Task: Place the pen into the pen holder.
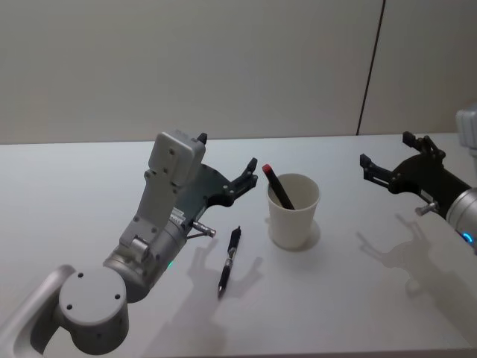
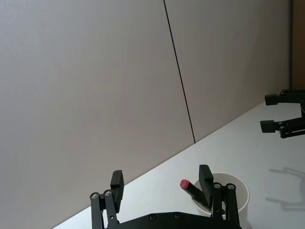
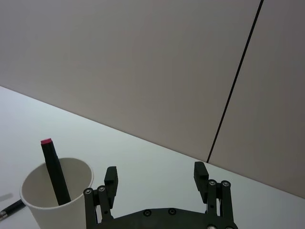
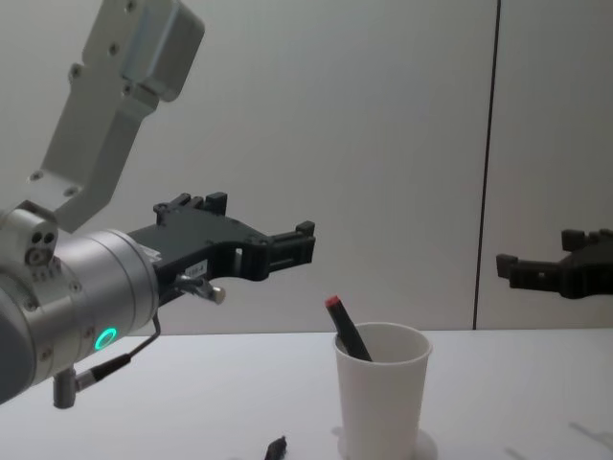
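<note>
The left pincer (image 1: 243, 179) is held aloft, fingers spread, nothing gripped. Below it, back toward the robot, a black pen (image 1: 229, 261) is seen flat on the table (image 1: 358, 298). Just past its tips the cup (image 1: 293, 211) is found, a red-capped pen (image 1: 277, 185) leaning inside. A pick-up looks due: a descent and realignment would be called for. Bare table is seen all round the black pen, no edge close. Well beyond the cup, the right pincer (image 1: 385, 151) is parked, fingers spread.

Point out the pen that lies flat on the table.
The black pen, lying beside the cup; the red-tipped pen stands inside it.
</note>
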{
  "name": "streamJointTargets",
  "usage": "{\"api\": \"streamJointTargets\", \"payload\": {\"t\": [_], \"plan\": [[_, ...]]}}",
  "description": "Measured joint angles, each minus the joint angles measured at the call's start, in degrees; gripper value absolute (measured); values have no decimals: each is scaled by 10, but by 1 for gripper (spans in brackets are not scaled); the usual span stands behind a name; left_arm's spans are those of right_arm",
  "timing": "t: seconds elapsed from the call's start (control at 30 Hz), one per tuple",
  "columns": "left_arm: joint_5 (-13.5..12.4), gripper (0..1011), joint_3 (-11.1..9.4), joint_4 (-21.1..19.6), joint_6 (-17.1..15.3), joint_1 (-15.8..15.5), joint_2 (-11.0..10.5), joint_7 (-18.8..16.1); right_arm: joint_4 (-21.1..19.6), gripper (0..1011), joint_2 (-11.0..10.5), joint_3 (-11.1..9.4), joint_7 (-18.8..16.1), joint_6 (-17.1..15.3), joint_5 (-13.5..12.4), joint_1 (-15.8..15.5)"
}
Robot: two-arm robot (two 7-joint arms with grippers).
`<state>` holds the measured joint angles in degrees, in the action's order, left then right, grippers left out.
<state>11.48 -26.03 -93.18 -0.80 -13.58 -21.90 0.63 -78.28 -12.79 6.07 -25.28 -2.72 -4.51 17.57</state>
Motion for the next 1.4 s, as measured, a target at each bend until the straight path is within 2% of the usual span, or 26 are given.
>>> {"api": "streamJointTargets", "payload": {"t": [0.4,0.6,0.93,1.4], "plan": [[0,1004,0,0,0,0,0,0,-11,1002,-7,-3,1,-12,2,-10],[-1,1004,1,-2,-10,0,0,1,-13,1002,-8,-3,1,-15,3,-13],[5,1004,4,-15,-51,4,-2,4,-16,1002,-9,-4,2,-17,3,-15],[49,1004,9,-34,-119,20,-4,-15,-17,1002,-10,-4,2,-18,4,-16]]}}
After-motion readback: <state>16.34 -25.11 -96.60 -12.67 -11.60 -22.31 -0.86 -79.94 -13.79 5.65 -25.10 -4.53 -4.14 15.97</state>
